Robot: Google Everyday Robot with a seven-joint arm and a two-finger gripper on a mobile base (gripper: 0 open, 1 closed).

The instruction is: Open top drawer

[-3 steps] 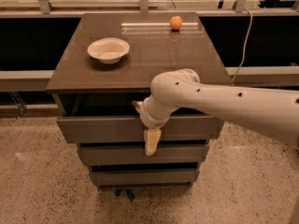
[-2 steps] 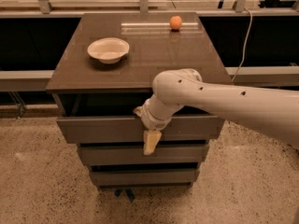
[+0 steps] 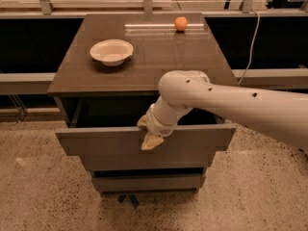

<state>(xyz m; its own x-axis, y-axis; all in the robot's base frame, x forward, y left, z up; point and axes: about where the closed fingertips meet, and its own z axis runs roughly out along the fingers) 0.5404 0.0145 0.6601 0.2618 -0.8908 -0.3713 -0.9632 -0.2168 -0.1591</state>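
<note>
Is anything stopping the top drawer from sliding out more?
Nothing I can see. The tool sits right at the front edge of the top drawer, and only speckled floor lies ahead of it.

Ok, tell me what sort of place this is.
Probably an indoor kitchen-like test area: drawer cabinet, bowl and orange fruit on top, speckled floor. The jaws are at the top drawer front.
</note>
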